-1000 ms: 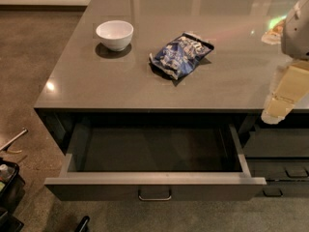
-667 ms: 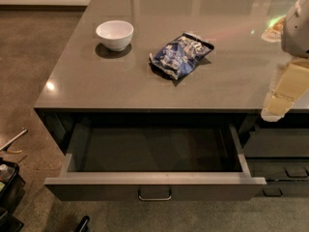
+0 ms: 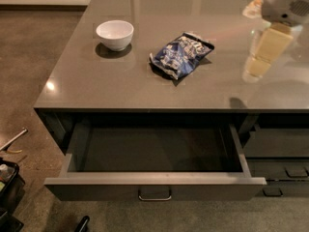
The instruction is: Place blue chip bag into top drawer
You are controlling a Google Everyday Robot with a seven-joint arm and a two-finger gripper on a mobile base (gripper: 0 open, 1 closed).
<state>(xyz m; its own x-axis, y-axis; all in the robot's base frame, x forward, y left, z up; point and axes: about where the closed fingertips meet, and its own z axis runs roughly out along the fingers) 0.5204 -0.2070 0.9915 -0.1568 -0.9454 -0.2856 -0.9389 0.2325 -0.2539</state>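
The blue chip bag (image 3: 181, 55) lies flat on the grey countertop (image 3: 96, 88), near its middle, crinkled, with white print. The top drawer (image 3: 154, 180) is pulled open below the counter's front edge. Its dark inside holds nothing, and a small metal handle is centred on its front. My gripper (image 3: 254, 67), cream-coloured under a white wrist, hangs over the right part of the counter. It is to the right of the bag, apart from it, and holds nothing that I can see.
A white bowl (image 3: 115, 34) stands on the counter to the left of the bag. Narrower dark drawer fronts (image 3: 285, 170) are to the right of the open drawer. Dark equipment (image 3: 8, 182) sits on the floor at the lower left.
My gripper has moved back and to the left, from beside the counter's front right edge to over the countertop. The bag, bowl and drawer have not moved.
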